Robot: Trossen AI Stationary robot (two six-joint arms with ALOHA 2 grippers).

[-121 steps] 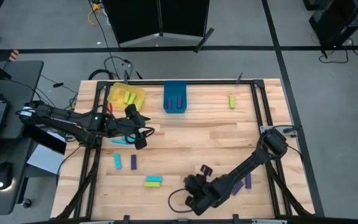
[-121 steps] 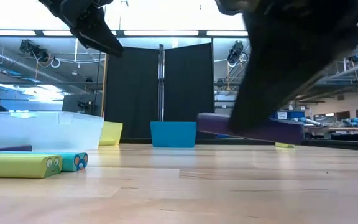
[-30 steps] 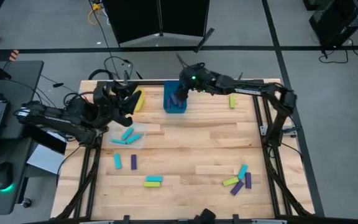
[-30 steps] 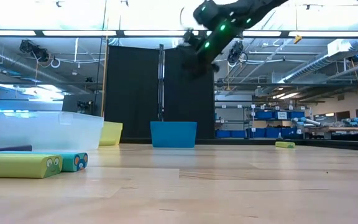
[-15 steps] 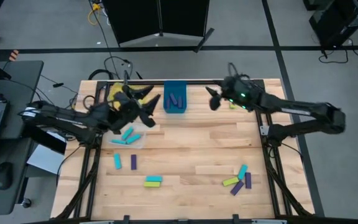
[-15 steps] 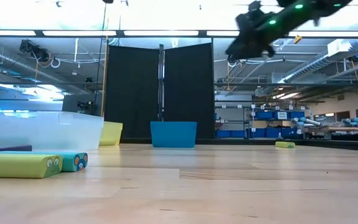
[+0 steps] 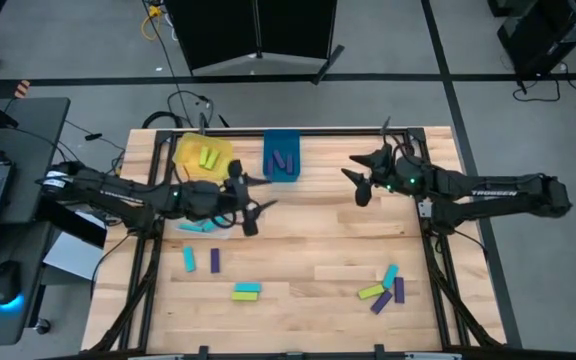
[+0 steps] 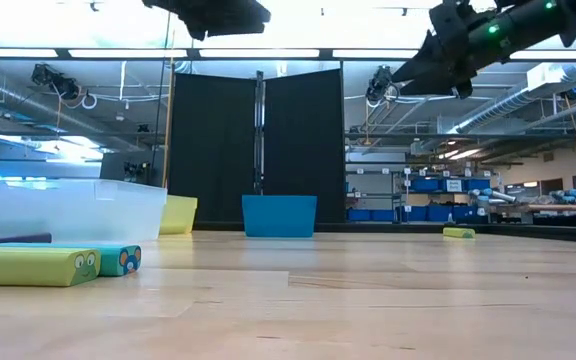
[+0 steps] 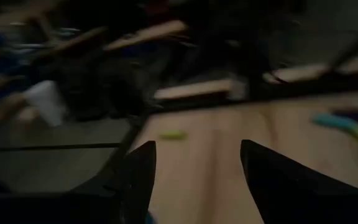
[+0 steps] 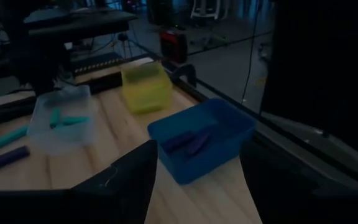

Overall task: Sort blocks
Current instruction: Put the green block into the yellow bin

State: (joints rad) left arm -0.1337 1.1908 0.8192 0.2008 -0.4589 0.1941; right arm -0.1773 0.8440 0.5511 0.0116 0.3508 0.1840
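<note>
High view first: both arms are up over the far half of the table, neither carrying anything. The left gripper (image 7: 249,203) hovers just right of the clear bin (image 7: 226,228), fingers spread wide, nothing between them. The right gripper (image 7: 360,180) hangs over bare wood well right of the blue bin (image 7: 268,158), its fingers also parted and empty; the right wrist view confirms a wide gap.

Now the blocks. Two lime ones lie in the yellow bin (image 7: 182,150), purple ones in the blue bin, teal ones in the clear bin. Loose on the table: a teal block (image 7: 188,260) and a purple block (image 7: 215,260) side by side at near left, a lime-and-teal pair (image 7: 246,290) touching each other just nearer, a cluster of four (image 7: 385,288) at near right with lime, teal and two purple crowded together, and one lone lime block (image 7: 373,163) at far right, partly hidden behind the right arm.

Handling, as a judgement: these look like small rigid bars, light, unlikely to deform or break, but smooth enough to skid on the wood if nudged. Best hold should be across the narrow width at mid-length, fingers straddling the long sides. The touching ones are the tricky ones; a finger coming down between neighbours could push one aside, so the outermost block of the cluster looks the cleaner pick.
</note>
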